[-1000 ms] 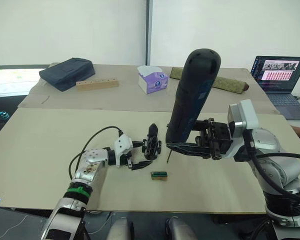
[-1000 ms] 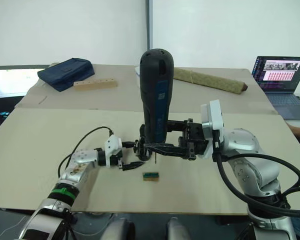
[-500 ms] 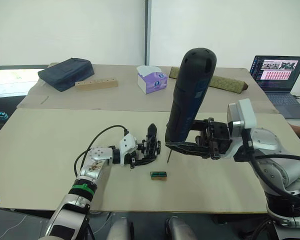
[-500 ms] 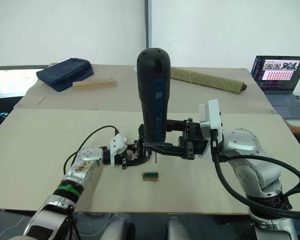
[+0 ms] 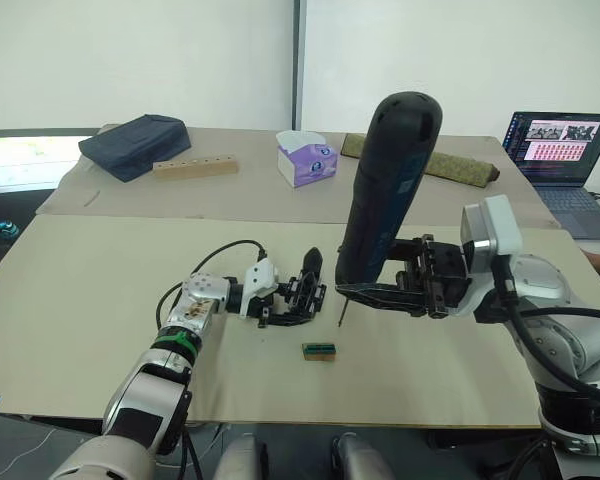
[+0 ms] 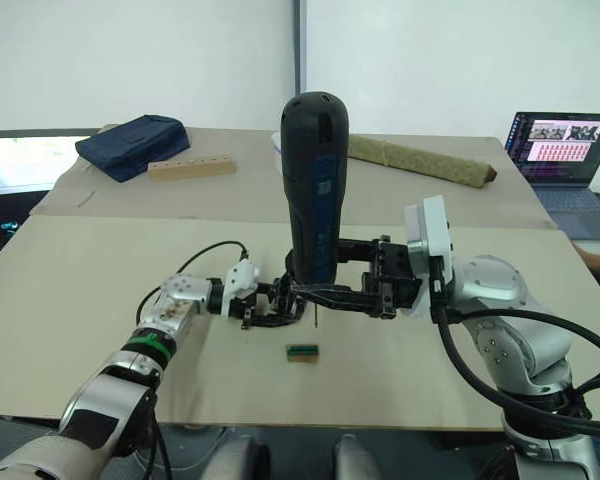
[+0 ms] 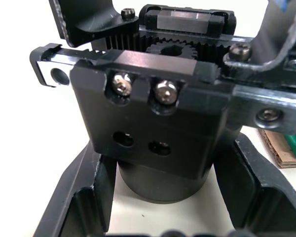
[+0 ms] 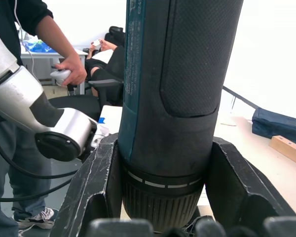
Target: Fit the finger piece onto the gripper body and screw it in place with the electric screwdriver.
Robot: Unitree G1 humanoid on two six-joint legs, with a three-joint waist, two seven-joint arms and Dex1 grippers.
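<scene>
Grip check: my right gripper [image 5: 378,292] clamps the electric screwdriver [image 5: 382,190] upright, bit hanging just beside the gripper body [image 5: 306,290]. My left gripper [image 5: 280,303] brackets that body on the table [image 5: 80,290]. Driving appears not yet begun; finger piece placement undetermined.

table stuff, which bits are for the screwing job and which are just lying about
For the job:
- gripper body, between the left hand's fingers
- electric screwdriver, upright in the right hand

Lying about:
- small green-and-brown block
- tissue box
- dark blue bag
- wooden block with holes
- olive rolled bundle
- laptop
</scene>
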